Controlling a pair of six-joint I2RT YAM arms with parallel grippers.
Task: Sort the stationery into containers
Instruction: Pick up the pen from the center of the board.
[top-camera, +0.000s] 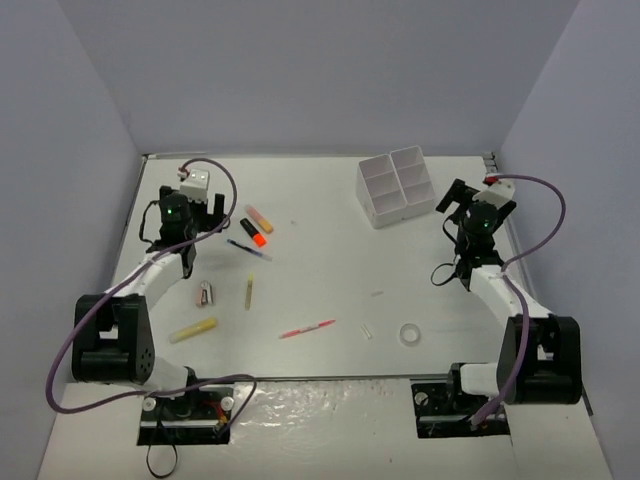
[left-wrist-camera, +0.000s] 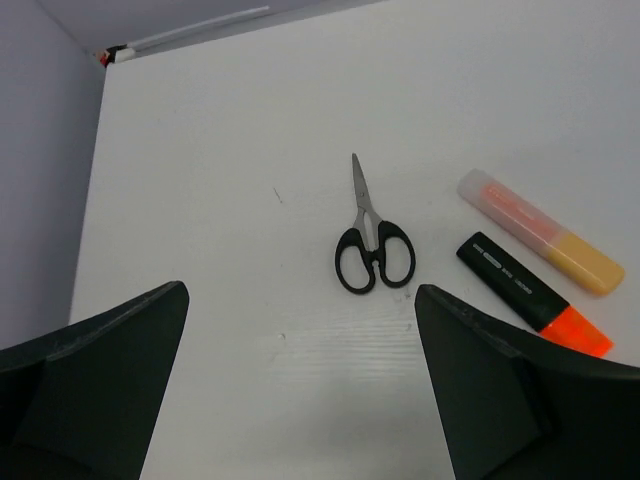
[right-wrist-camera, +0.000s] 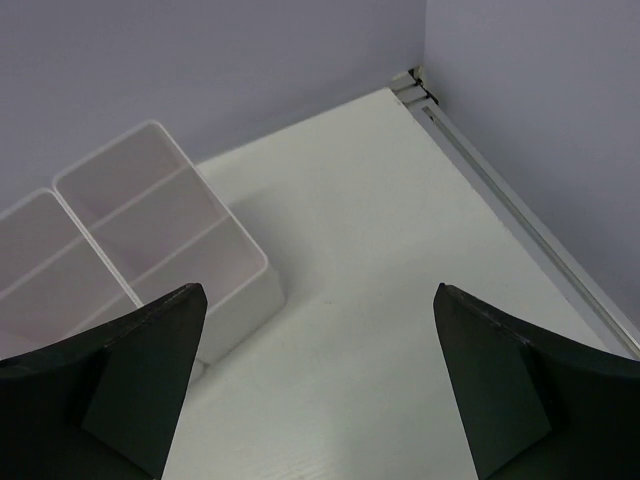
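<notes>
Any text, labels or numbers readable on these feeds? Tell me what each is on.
None legible.
Black-orange highlighter: white print on the barrel, too small to read.
Peach highlighter: reddish marks under the clear cap, blurred.
Scissors, organiser box: no print visible.

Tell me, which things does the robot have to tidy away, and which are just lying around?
To sort:
scissors, peach highlighter, orange-black highlighter, blue pen, pink pen, yellow highlighter, tape ring. They all go into the white box.

Just there:
purple cables, metal rail at the table edge.
</notes>
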